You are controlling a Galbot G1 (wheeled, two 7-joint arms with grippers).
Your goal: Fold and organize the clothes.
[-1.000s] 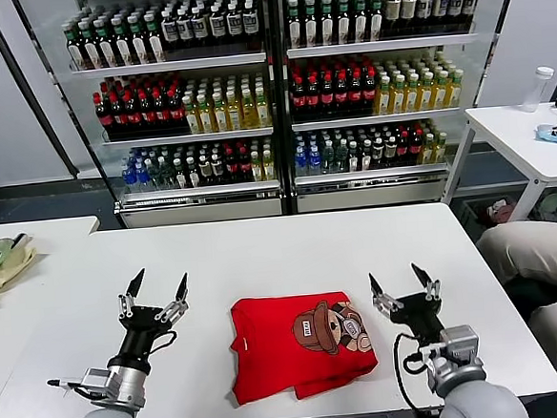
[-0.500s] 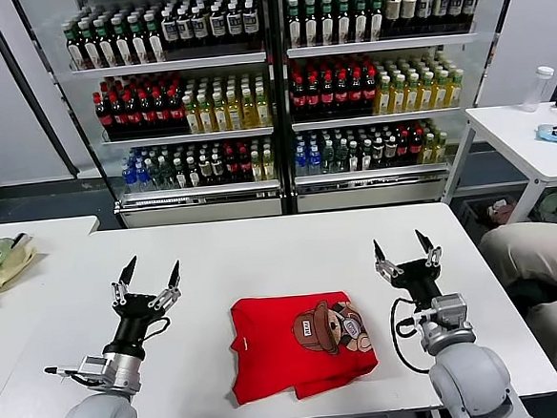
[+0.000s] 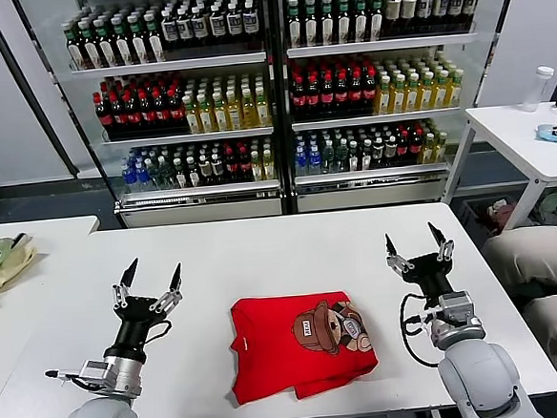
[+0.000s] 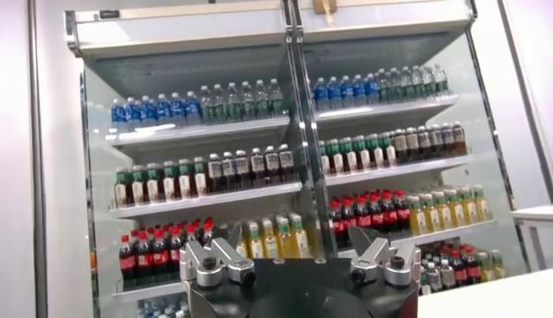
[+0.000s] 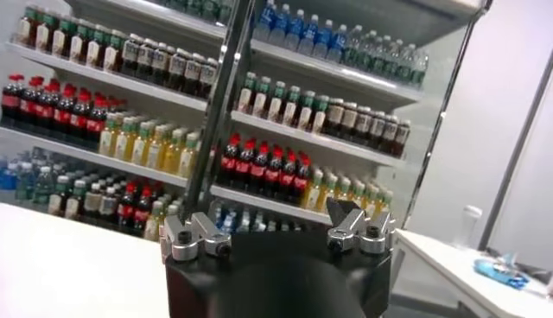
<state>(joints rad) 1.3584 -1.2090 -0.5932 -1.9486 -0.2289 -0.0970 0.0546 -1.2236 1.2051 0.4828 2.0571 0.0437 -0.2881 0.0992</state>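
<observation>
A red T-shirt [image 3: 298, 346] lies folded on the white table [image 3: 262, 248], its brown cartoon animal print facing up, near the front edge. My left gripper [image 3: 149, 273] is open and empty, fingers pointing forward, raised above the table left of the shirt. My right gripper [image 3: 416, 238] is open and empty, fingers pointing forward, right of the shirt. Both wrist views face the drink shelves; the shirt does not show in them. The left gripper [image 4: 298, 251] and right gripper [image 5: 276, 226] show only their finger bases there.
Shelves of bottled drinks [image 3: 270, 85] stand behind the table. A person in beige trousers [image 3: 540, 258] sits at the right. Green and yellow cloths [image 3: 0, 257] lie on a side table at the left. Another white table [image 3: 531, 134] with a bottle stands at the back right.
Both arms have risen and swung outward, away from the shirt. The right gripper moved up and right, the left slightly up. The shirt has not moved.
</observation>
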